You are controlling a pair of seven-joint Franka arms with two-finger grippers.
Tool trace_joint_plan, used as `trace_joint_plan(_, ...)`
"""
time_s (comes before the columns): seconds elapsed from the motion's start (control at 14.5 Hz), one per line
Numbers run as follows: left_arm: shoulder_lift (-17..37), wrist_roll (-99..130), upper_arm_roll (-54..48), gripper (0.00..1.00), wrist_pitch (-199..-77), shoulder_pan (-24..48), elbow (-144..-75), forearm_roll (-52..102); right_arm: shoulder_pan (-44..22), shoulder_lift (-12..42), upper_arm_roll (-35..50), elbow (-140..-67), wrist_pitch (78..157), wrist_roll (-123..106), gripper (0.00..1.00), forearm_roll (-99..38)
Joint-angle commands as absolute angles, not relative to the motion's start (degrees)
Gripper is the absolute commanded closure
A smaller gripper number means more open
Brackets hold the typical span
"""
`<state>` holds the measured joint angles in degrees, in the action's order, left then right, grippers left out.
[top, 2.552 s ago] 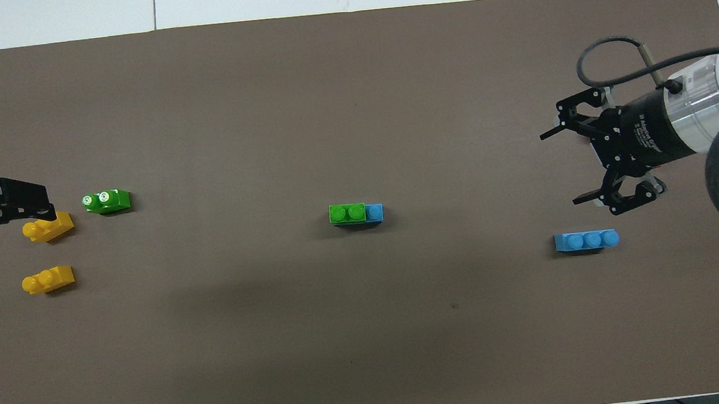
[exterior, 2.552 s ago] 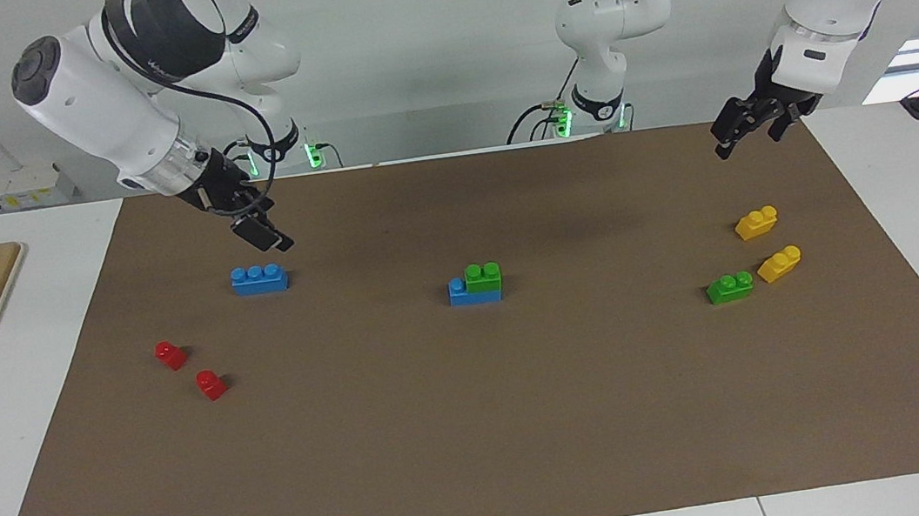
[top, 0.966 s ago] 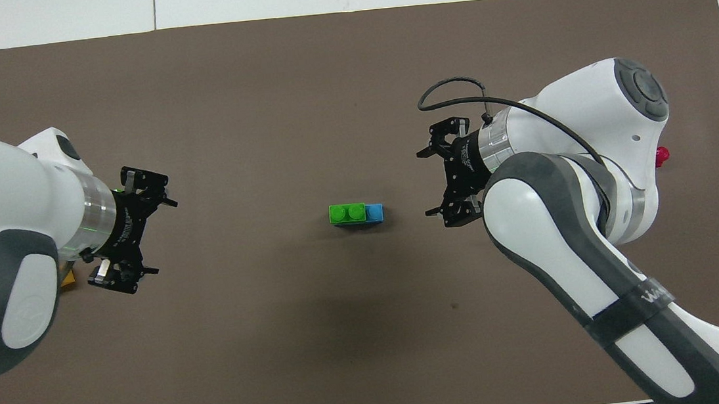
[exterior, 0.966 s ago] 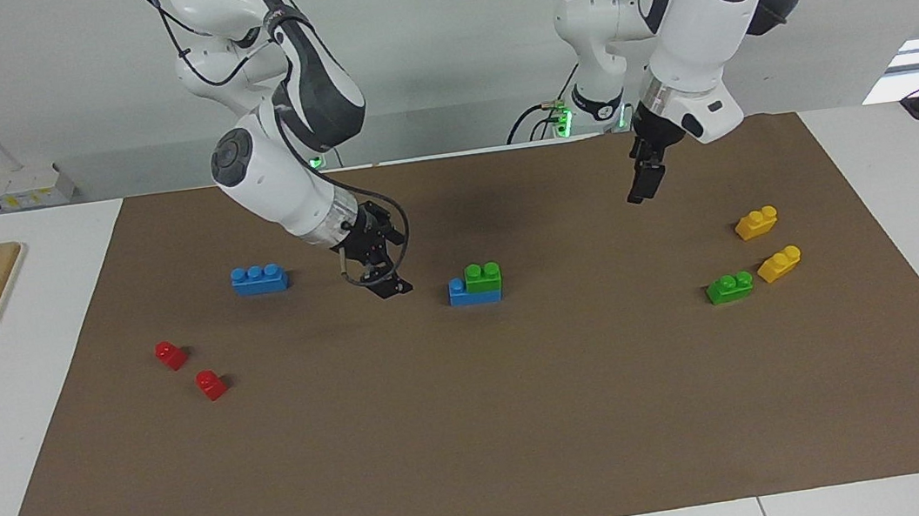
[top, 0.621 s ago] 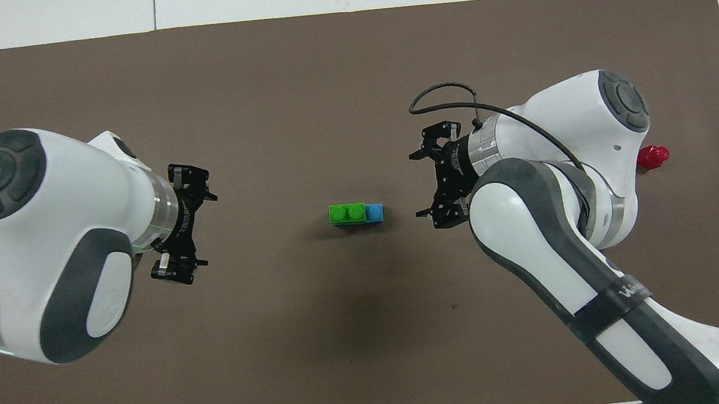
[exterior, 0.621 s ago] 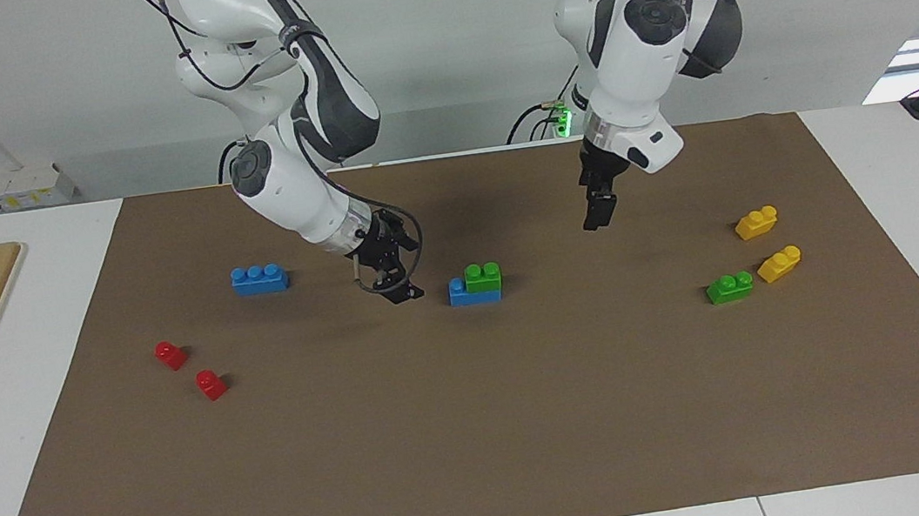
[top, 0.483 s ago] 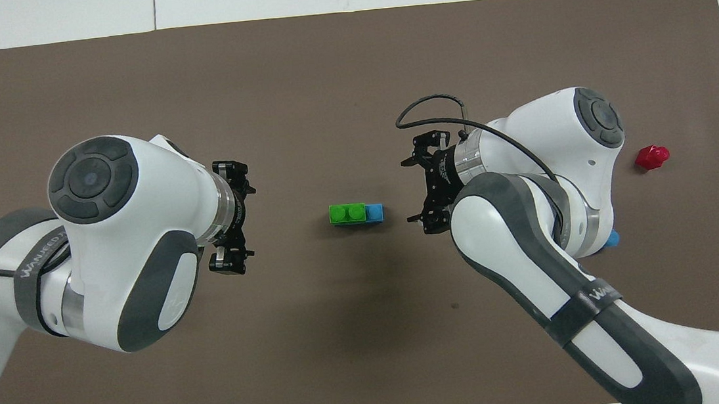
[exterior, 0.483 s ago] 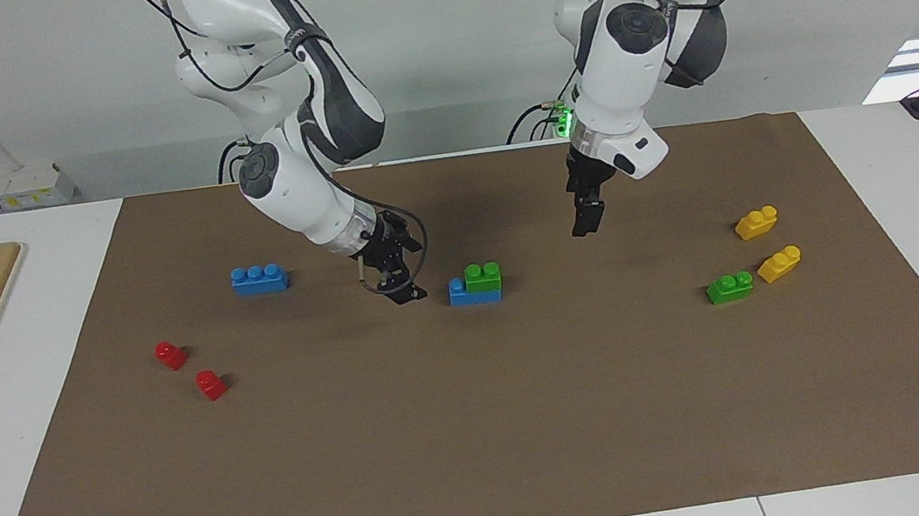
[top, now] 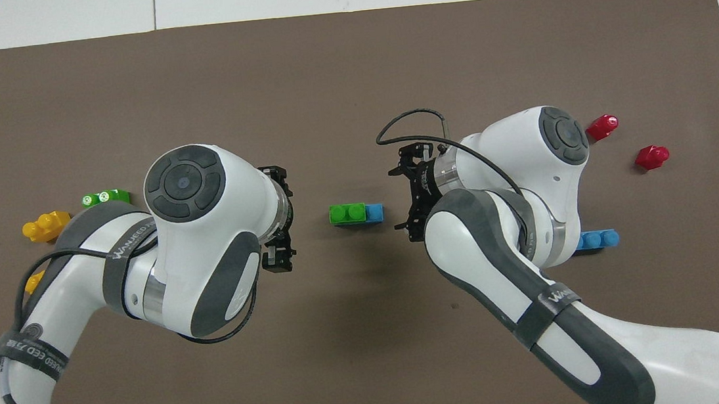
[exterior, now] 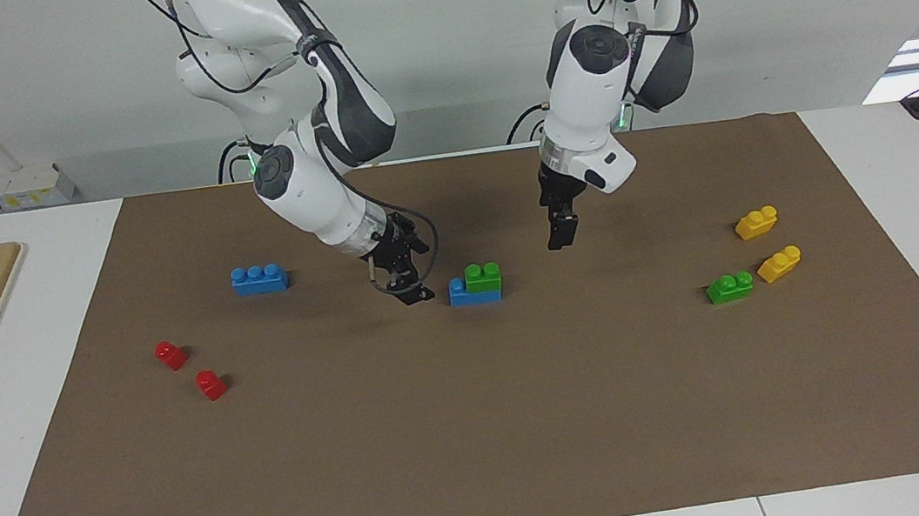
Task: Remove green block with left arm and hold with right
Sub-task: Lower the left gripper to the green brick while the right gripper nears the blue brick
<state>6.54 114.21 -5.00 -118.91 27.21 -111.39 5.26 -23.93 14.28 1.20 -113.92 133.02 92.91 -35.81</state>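
1. Overhead view: the green block sits on a blue brick mid-mat, untouched.
2. Approach step: the right gripper is above the mat near the blue brick, the left gripper is over the mat nearby; both are open and empty.
3. Next, judged: right clamps blue, left grips green.
4. Count: two green, two blue, two yellow, two red.

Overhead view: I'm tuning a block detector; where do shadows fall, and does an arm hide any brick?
Overhead view: a soft shadow on the mat nearer to the robots than the green block; the left arm hides most of one yellow brick, the right arm part of a blue brick. Facing view: faint shadows under both arms, every brick unobstructed.
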Motion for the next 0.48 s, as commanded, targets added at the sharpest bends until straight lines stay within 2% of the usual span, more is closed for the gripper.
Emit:
trace_joint_plan(0.0, 7.8, 117.2, -4.0, 0.0, -120.8, 28.8, -111.2, 5.6, -24.4, 15.5, 1.1, -114.3, 134.6, 92.0, 0.0, -37.9)
trace_joint_plan(0.41, 11.3, 126.3, -4.0, 0.0, -125.1, 33.7, -110.0, 5.2, -26.2, 17.5, 1.1, -114.4, 138.7, 91.3, 0.0, -40.6)
